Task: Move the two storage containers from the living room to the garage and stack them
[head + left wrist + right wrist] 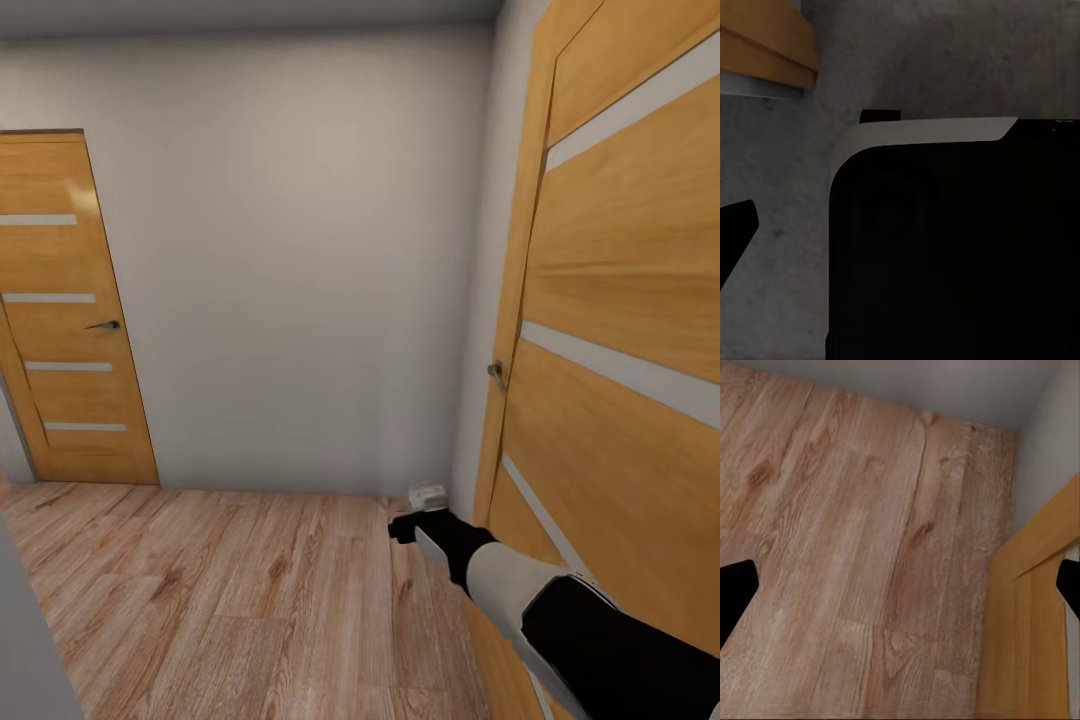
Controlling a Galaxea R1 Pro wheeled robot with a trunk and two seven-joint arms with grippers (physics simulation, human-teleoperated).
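Wood plank flooring [230, 600] meets grey wall [300, 250], 2 wooden doors [65, 310]; jaws' state unclear.

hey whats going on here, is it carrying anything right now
Nothing is being carried as far as these views show. The robot stands on a grey floor with light wood plank flooring ahead, facing a pale wall. A wooden door is close on its right, another door further off to the left. Its right arm reaches forward and down beside the near door, and the right gripper is open over bare planks.
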